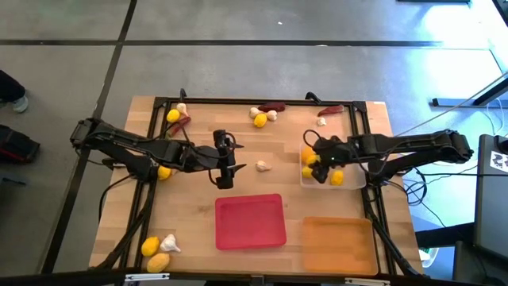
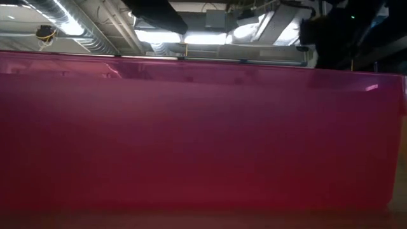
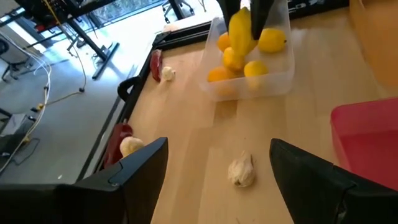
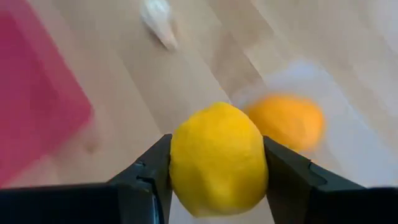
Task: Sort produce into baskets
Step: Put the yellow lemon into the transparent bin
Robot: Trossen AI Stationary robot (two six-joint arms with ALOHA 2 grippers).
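In the right wrist view my right gripper (image 4: pixel 217 163) is shut on a yellow lemon (image 4: pixel 217 158). It hangs over the clear basket (image 1: pixel 355 181) at the table's right, which holds several lemons (image 3: pixel 245 62). My left gripper (image 1: pixel 230 161) stands open at mid-table. A garlic bulb (image 3: pixel 241 169) lies on the wood just ahead of its fingers, untouched. The red basket (image 1: pixel 250 221) and the orange basket (image 1: pixel 337 242) rest flat on the table near the front edge. My right gripper pinches the lemon's two opposite sides (image 4: pixel 177 163) between its two fingers. The fingers slant down from the table's right. The lemon is lifted clear above the clear basket, as the left wrist view shows (image 3: pixel 240 31).
Loose produce lies about: a lemon (image 1: pixel 173 116), a chili (image 1: pixel 181 124) and garlic at the far left, lemons (image 1: pixel 155 254) and garlic (image 1: pixel 170 242) at the near left, and chilies (image 1: pixel 331 110), garlic and a lemon (image 1: pixel 259 121) along the far edge. The red basket's wall (image 2: pixel 191 140) fills the low view.
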